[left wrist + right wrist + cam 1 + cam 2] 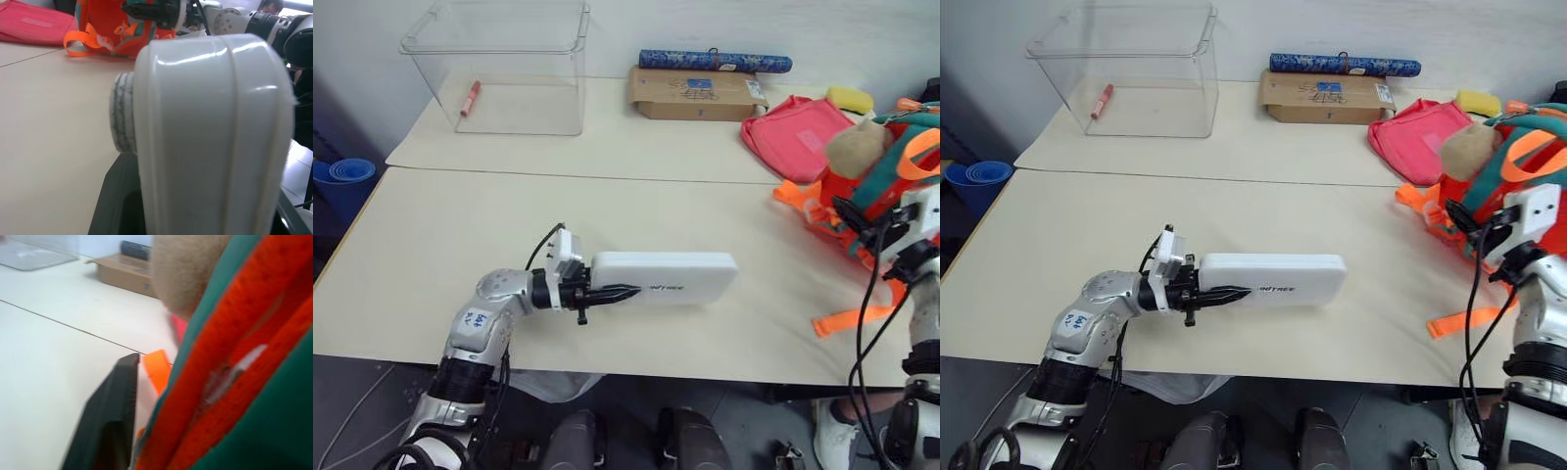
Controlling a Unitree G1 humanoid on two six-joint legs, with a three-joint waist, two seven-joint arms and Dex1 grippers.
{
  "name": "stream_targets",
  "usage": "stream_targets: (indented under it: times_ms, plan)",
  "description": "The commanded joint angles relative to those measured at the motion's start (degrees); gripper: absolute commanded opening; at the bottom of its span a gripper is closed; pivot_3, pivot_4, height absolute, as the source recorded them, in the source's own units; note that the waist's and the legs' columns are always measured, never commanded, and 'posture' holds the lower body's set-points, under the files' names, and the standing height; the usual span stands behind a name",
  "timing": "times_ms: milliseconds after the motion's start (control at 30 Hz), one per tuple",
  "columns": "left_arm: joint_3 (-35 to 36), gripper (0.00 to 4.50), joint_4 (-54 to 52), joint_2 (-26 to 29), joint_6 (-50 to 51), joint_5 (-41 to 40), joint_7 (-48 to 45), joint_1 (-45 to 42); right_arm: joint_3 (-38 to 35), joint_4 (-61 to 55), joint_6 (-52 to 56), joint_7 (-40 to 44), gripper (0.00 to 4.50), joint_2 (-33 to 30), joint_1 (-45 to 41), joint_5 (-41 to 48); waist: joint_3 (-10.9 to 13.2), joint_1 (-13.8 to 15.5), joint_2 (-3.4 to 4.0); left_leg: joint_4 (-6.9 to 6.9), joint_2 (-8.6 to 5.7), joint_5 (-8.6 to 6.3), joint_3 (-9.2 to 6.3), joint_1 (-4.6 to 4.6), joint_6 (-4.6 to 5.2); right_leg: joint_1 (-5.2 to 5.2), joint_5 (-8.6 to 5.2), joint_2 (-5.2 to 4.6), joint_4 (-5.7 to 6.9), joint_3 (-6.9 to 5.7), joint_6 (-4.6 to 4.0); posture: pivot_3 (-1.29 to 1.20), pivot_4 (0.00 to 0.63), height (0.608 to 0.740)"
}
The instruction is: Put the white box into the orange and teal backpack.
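Observation:
The white box [671, 277] is a flat oblong case, held level just above the table's front half. My left gripper [610, 292] is shut on its left end, pointing right; the box's end fills much of the left wrist view [210, 137]. The orange and teal backpack [891, 166] stands at the table's right edge, with a tan plush ball [858, 147] on top and orange straps trailing. My right gripper [849, 212] is up against the backpack's near side, whose fabric [254, 357] looms close in the right wrist view.
At the back left stands a clear plastic bin [499, 69] holding a red marker [470, 98]. A cardboard box [695, 93], a blue roll [715, 61], a yellow sponge [849, 98] and a flat pink-red bag [793, 132] line the back right.

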Motion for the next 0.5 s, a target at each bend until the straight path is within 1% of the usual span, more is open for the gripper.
stream_targets:
  times_ms: [33, 100, 167, 233, 300, 400, 500]
  plan:
    - [4.1, 1.27, -1.0, 1.4, 0.3, -2.9, -0.3, -0.2, 2.3, -11.9, 3.8, 3.3, 0.51, 2.4, 1.5, 4.7, 0.0, -0.2, 0.01, 0.00, 0.02, 0.00, 0.00, 0.00, -0.01, -0.01, 0.00, 0.00, 0.00, 0.01, 0.00, 0.00, 0.150, 0.740]
    - [6.1, 1.27, 0.6, 2.7, 0.7, -3.3, -0.7, -0.1, 5.1, -21.4, 10.3, 4.2, 0.01, 3.4, 3.9, 8.3, 0.0, -0.3, 0.02, -0.02, 0.05, -0.01, 0.00, 0.01, -0.05, -0.01, 0.00, 0.01, 0.04, 0.01, 0.00, 0.00, 0.150, 0.740]
    - [7.5, 1.27, 2.2, 4.4, 1.3, -3.4, -1.6, -0.1, 6.8, -29.8, 16.8, 3.7, 0.00, 3.8, 5.6, 12.3, 0.0, -0.3, 0.04, -0.03, 0.08, -0.02, -0.05, 0.00, -0.10, -0.02, 0.00, 0.02, 0.06, -0.01, -0.01, 0.00, 0.150, 0.740]
    - [9.0, 1.27, 5.5, 7.4, 2.1, -2.8, -2.6, -0.8, 7.9, -39.5, 24.5, 1.7, 0.00, 4.2, 6.4, 19.1, 0.0, -0.4, 0.07, -0.04, 0.08, -0.03, -0.05, -0.01, -0.11, -0.04, -0.01, 0.02, 0.06, -0.02, -0.02, 0.00, 0.150, 0.740]
    - [9.6, 1.27, 6.4, 11.7, 5.0, -3.9, -6.3, -0.9, 8.8, -49.3, 33.0, 0.4, 0.00, 3.4, 8.8, 28.2, 0.1, -0.8, 0.11, -0.05, 0.10, -0.04, -0.07, -0.06, -0.13, -0.12, -0.02, 0.01, 0.08, -0.02, -0.05, 0.00, 0.150, 0.740]
    - [10.5, 1.27, 6.1, 15.3, 8.0, -6.3, -9.4, -0.9, 7.9, -60.0, 44.0, 0.2, 0.00, -0.7, 15.3, 42.9, 0.1, -0.8, 0.10, -0.12, 0.14, -0.15, -0.25, -0.07, -0.21, -0.08, -0.07, 0.01, 0.04, -0.12, -0.14, 0.00, 0.150, 0.740]
    - [13.9, 1.27, 5.3, 17.3, 9.6, -9.4, -11.3, -0.8, 4.8, -66.7, 50.0, 2.1, 0.00, -7.4, 23.7, 51.3, 0.1, 0.0, 0.10, -0.12, 0.11, -0.30, -0.28, -0.10, -0.10, -0.05, -0.07, -0.02, -0.06, -0.13, -0.15, 0.00, 0.150, 0.740]
